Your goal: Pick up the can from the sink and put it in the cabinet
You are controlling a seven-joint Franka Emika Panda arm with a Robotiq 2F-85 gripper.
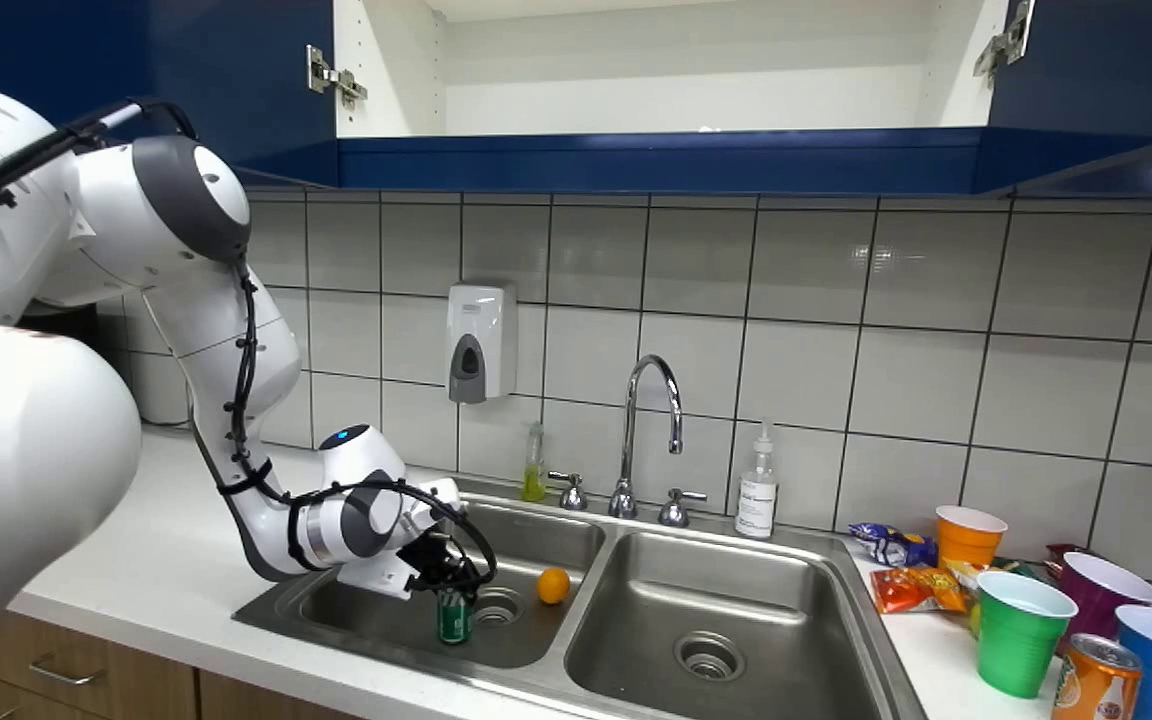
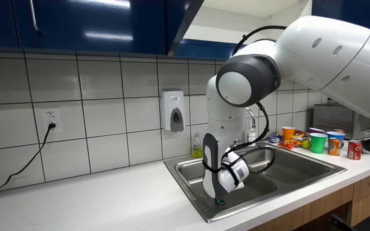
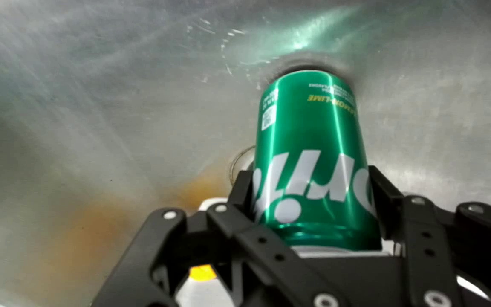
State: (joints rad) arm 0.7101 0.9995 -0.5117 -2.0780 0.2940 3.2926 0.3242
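Note:
The green can [image 1: 454, 620] is in the left basin of the steel sink [image 1: 626, 640] in an exterior view. My gripper [image 1: 450, 590] is at its upper part. In the wrist view the can [image 3: 311, 136] fills the space between my fingers [image 3: 309, 187], which press on both its sides. I cannot tell whether its base touches the basin floor. In an exterior view only the can's lower end [image 2: 220, 201] shows below my arm. The dark blue cabinet [image 1: 656, 160], with white interior, is open above the sink; it also shows in an exterior view [image 2: 226, 27].
An orange [image 1: 553, 586] lies in the same basin. The faucet [image 1: 629, 430], a soap bottle [image 1: 758, 495] and a green-yellow bottle [image 1: 533, 470] stand behind. A dispenser [image 1: 481, 340] hangs on the wall. Cups [image 1: 1021, 640], cans [image 1: 1096, 680] and snack bags [image 1: 916, 590] stand right of the sink.

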